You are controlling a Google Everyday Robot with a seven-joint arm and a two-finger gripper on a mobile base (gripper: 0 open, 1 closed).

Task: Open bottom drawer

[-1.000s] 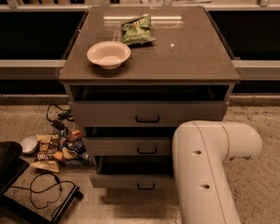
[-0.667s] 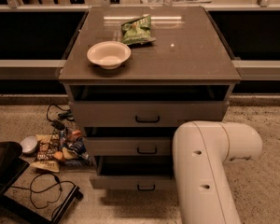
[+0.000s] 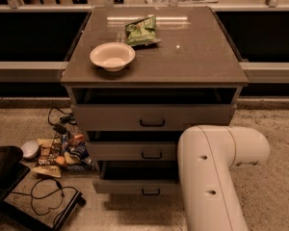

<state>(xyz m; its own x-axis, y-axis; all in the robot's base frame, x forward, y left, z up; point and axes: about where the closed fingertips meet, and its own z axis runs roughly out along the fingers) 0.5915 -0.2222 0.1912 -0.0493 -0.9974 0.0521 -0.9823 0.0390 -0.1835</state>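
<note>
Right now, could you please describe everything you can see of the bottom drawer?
The bottom drawer is a grey flat front with a small black bar handle, lowest of three, pulled partly out with a dark gap above. The white arm hides its right end; the gripper is out of view.

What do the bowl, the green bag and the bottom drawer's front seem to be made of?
Bowl: probably plastic or paper, matte cream, thin rim. Green bag: crinkled glossy film. Bottom drawer: flat grey panel, likely laminate or painted metal; black bar handle. The tool is out of view; only the white arm shows.
</note>
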